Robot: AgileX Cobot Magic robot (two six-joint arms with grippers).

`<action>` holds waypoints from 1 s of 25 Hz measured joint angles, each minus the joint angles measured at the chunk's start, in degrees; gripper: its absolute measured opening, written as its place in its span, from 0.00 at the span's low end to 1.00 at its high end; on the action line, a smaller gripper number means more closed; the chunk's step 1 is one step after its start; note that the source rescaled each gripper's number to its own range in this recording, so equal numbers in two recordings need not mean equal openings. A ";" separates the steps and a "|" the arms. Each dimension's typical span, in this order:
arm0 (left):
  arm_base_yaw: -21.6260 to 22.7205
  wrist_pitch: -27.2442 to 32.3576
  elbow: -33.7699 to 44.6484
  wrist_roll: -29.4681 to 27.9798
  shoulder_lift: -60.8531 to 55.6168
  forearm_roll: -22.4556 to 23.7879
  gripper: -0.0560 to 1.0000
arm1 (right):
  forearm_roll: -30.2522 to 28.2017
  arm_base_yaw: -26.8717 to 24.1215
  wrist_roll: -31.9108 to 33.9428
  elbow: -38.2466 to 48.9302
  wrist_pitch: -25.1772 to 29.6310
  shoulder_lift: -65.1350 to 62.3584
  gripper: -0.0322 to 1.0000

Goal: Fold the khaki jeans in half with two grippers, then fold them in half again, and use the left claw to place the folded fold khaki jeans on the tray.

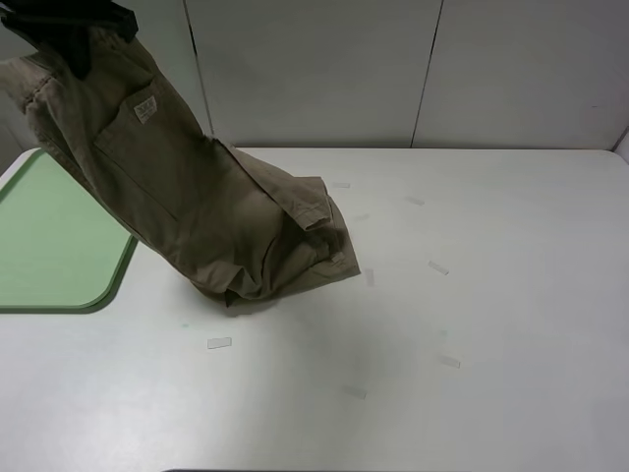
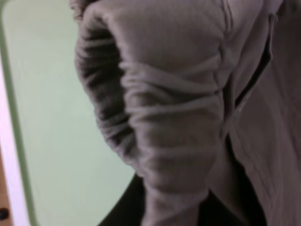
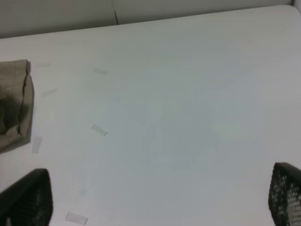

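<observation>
left gripper (image 1: 77, 41) cut off, khaki jeans (image 1: 206, 211) hiding tray (image 1: 49, 246) edge

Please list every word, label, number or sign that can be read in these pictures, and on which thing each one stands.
Pale label patch on the khaki jeans: some marking, too small and blurred to read.
Tape pieces on the table: blank, no writing.
No other text shows in any view.

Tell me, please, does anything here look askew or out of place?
The khaki jeans hang slanted from the left pincer, their lower end resting bunched on the table, right of the tray, not on it. The folded layers look uneven there.
</observation>
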 joint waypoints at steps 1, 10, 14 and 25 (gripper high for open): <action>0.00 -0.05 0.06 0.00 0.51 -0.86 0.10 | 0.00 0.00 0.00 0.00 0.00 0.00 1.00; -4.85 -0.22 0.32 -3.69 10.06 -4.77 0.10 | 0.00 0.00 0.00 0.00 0.00 0.00 1.00; -8.58 -2.87 0.32 -7.94 12.62 -5.18 0.10 | 0.00 0.00 0.00 0.00 0.00 0.00 1.00; -15.17 -14.32 0.26 -16.68 16.14 -7.13 0.10 | 0.00 0.00 0.00 0.00 0.00 0.00 1.00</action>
